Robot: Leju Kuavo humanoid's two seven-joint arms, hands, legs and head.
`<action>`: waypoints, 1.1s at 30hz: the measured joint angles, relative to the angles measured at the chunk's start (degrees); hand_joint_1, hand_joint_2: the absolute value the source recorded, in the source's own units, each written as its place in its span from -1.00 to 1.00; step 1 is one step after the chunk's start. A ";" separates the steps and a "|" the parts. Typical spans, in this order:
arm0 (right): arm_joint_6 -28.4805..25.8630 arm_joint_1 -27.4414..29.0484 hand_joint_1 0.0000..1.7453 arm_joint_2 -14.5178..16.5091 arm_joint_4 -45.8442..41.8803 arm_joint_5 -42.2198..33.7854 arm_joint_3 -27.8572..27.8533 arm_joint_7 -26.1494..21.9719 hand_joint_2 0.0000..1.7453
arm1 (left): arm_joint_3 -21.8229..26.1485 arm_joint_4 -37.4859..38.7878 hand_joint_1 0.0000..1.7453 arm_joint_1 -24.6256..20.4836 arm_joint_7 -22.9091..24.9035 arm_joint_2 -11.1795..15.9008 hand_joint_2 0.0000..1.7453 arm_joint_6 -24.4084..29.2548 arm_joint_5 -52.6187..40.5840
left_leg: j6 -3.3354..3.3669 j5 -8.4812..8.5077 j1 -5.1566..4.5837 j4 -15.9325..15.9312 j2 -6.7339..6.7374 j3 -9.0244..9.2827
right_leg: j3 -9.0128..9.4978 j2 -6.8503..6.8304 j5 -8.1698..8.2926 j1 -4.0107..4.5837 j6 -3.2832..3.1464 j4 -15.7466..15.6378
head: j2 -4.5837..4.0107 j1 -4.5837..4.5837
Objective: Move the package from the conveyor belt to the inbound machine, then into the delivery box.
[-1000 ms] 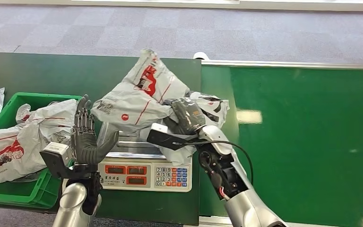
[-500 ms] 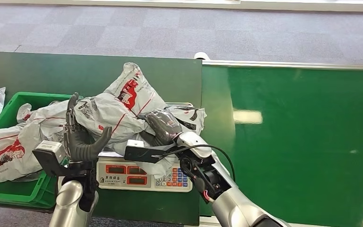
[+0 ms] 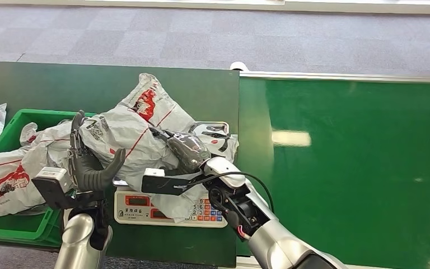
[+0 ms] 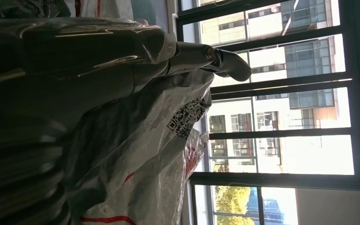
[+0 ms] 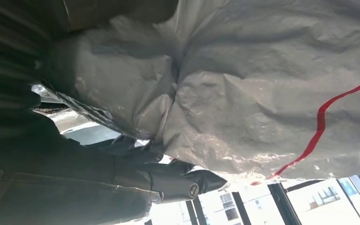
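the package (image 3: 140,131) sits slumped over the inbound machine (image 3: 171,208), between both hands. the right robot hand (image 3: 187,150) is letting go of its crumpled film; the left robot hand (image 3: 87,159) is spread, pressing its side. likely risk: slack film slips free or snags the delivery box (image 3: 11,227) rim, spilling short.

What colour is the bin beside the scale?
Green; the bin shows best in the head view.

Package (image 3: 140,131) hides most of the scale (image 3: 171,207) platform.
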 joint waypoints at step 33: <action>-22.47 22.29 -1.00 -5.34 -62.38 -39.09 -28.58 -15.65 1.00 | 8.98 -6.72 -1.00 4.35 -1.11 0.33 1.00 2.21 -5.45 | 0.00 -0.07 -0.03 0.00 0.00 -0.01 | -0.04 -0.02 -0.03 -0.03 0.01 -0.03 | 0.00 -0.01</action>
